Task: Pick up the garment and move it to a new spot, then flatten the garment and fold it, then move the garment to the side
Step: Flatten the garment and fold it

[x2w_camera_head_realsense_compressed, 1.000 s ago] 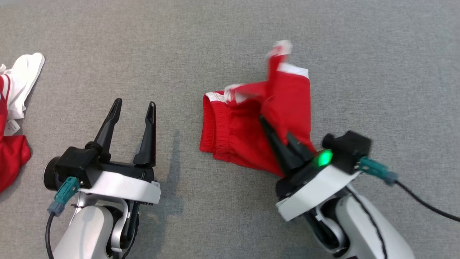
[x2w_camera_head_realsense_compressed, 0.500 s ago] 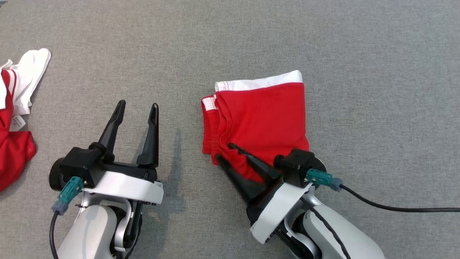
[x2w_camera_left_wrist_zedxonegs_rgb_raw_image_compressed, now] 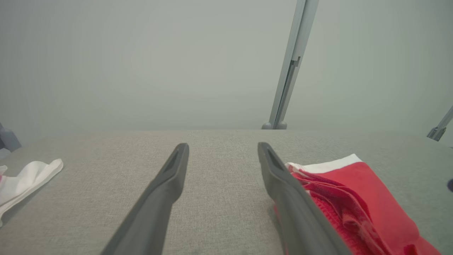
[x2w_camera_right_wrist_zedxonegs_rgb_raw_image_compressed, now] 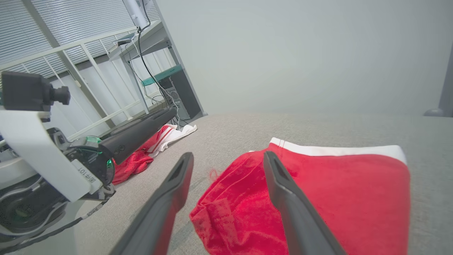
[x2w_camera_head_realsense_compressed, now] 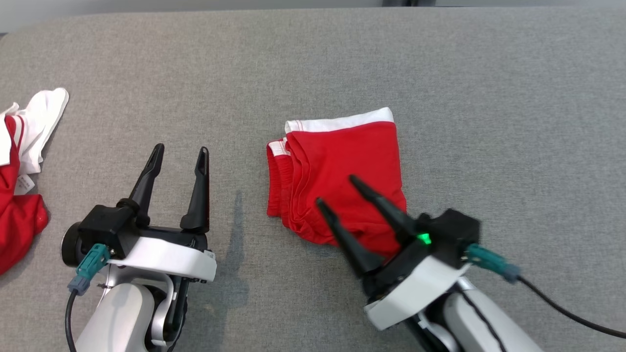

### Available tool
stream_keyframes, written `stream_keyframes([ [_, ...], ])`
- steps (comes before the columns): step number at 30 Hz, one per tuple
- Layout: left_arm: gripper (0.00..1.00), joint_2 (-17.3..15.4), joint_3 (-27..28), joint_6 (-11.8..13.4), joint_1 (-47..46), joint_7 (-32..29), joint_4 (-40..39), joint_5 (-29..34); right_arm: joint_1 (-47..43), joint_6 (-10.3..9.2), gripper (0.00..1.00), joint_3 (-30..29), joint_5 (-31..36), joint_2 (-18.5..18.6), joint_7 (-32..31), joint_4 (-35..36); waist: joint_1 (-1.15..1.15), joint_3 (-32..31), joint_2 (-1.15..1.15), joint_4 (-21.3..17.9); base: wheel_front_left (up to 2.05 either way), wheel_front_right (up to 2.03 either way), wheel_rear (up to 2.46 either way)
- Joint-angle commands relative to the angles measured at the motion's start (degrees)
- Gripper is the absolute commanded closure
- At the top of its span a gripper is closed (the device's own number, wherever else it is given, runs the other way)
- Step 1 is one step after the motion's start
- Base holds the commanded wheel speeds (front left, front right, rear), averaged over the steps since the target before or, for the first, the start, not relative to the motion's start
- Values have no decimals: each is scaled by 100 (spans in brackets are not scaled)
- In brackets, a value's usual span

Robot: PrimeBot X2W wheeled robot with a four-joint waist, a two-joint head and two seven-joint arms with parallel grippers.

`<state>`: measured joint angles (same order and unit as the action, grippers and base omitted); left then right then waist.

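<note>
The garment (x2w_camera_head_realsense_compressed: 342,166) is a pair of red shorts with a white hem, lying folded on the grey table (x2w_camera_head_realsense_compressed: 489,122) just right of centre. My right gripper (x2w_camera_head_realsense_compressed: 336,189) stands open over its near edge with nothing gripped. In the right wrist view the right gripper (x2w_camera_right_wrist_zedxonegs_rgb_raw_image_compressed: 228,155) points over the garment (x2w_camera_right_wrist_zedxonegs_rgb_raw_image_compressed: 336,191), which lies flat below the fingers. My left gripper (x2w_camera_head_realsense_compressed: 181,148) is open and empty, well left of the garment. The left wrist view has the left gripper (x2w_camera_left_wrist_zedxonegs_rgb_raw_image_compressed: 223,145) over bare cloth, with the garment (x2w_camera_left_wrist_zedxonegs_rgb_raw_image_compressed: 361,198) to its right.
A loose pile of red and white clothes (x2w_camera_head_realsense_compressed: 19,161) lies at the table's left edge, also seen as the pile (x2w_camera_right_wrist_zedxonegs_rgb_raw_image_compressed: 155,145) and a white cloth (x2w_camera_left_wrist_zedxonegs_rgb_raw_image_compressed: 28,177). A black cable (x2w_camera_head_realsense_compressed: 562,303) trails from my right wrist. Metal posts (x2w_camera_left_wrist_zedxonegs_rgb_raw_image_compressed: 290,63) stand beyond the far edge.
The right gripper carried the lifted leg over onto the rest, then opened and let go. The garment now lies folded flat. The camera has tipped up slightly. The left arm is still.
</note>
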<state>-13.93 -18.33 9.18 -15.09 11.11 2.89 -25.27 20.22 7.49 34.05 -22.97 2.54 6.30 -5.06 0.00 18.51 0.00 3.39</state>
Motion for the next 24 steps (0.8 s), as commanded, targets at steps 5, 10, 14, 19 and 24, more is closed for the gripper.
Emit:
stream_keyframes([
  [5, 0, -104, 77, 126, 113, -7, -68, 21, -415, 1, 0, -1019, 358, 58, -57, 472, 0, -219, 0, -108, 0, 0, 0],
  [10, 0, -141, 174, 246, 248, 39, -150, -6, -728, 1, 0, -2153, 679, 55, -184, 751, 0, -430, 0, -158, 0, 0, 0],
  [14, 0, -164, 222, 311, 426, 56, -231, -54, -978, 1, 0, -2777, 859, 51, -307, 872, 0, -625, 0, -177, 0, 0, 0],
  [19, 0, -242, 228, 361, 624, 30, -327, -57, -1295, 1, 0, -3227, 973, 49, -440, 949, 0, -833, 0, -186, 0, 0, 0],
  [24, 0, -341, 159, 324, 758, -41, -337, -10, -1528, 1, 0, -3377, 990, 46, -546, 976, 0, -990, 0, -182, 0, 0, 0],
])
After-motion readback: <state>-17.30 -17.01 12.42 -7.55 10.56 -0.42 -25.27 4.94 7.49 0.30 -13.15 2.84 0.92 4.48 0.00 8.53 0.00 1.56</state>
